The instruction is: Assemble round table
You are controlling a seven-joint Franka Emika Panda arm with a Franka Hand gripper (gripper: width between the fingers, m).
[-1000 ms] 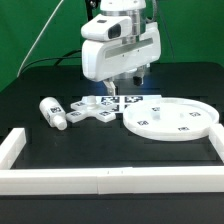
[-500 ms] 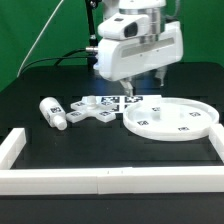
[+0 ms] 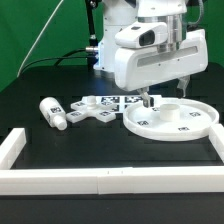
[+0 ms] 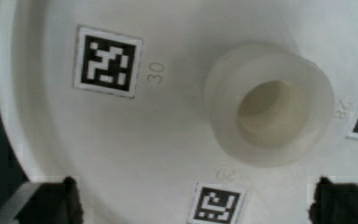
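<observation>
The gripper (image 3: 165, 93) was held spread wide over the round disc (image 3: 168, 122), on which 4 tags (image 4: 108, 60) were seen.

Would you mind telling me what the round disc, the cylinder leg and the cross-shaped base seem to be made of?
Round disc: likely moulded white plastic, smooth, faintly glossy; the wrist view shows a seamless rounded hub. Cylinder leg: seemingly the same white plastic. Cross-shaped base: white plastic too, finish too small to judge. All carry black-and-white tags, perhaps paper stickers.
</observation>
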